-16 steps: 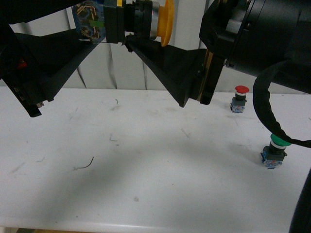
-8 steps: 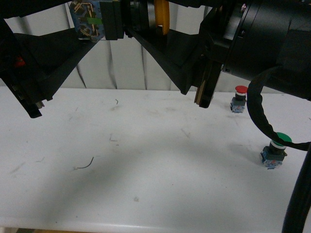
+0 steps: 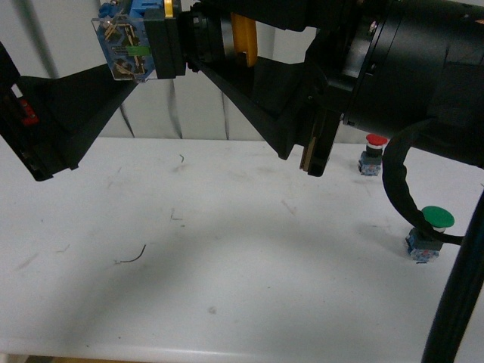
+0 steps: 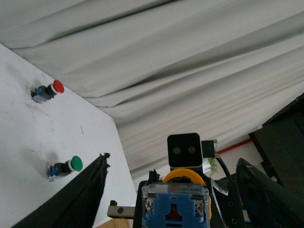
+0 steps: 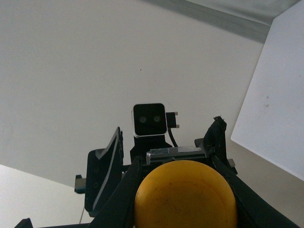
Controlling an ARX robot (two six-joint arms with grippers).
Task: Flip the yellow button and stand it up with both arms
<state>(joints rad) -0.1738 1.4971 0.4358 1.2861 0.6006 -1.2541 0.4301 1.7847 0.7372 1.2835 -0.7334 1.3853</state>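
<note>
The yellow button (image 3: 243, 34) is held high above the table, lying sideways, its blue contact block (image 3: 125, 47) pointing left. My right gripper (image 3: 206, 54) is shut on its black collar. In the right wrist view the yellow cap (image 5: 185, 197) fills the space between the right gripper's (image 5: 183, 175) fingers. My left gripper (image 3: 121, 66) is open, and its lower finger (image 3: 76, 113) reaches up to the contact block. In the left wrist view the block (image 4: 175, 209) sits between the open fingers of the left gripper (image 4: 175, 194). I cannot tell whether they touch it.
A red-capped button (image 3: 373, 153) stands at the back right of the white table (image 3: 227, 265). A green-capped button (image 3: 429, 233) stands nearer on the right, beside a black cable (image 3: 397, 181). Both show in the left wrist view, red (image 4: 46, 91) and green (image 4: 64, 167). A grey curtain hangs behind.
The right gripper has closed on the button, and the contact block sits further left. The left arm has shifted slightly left.
</note>
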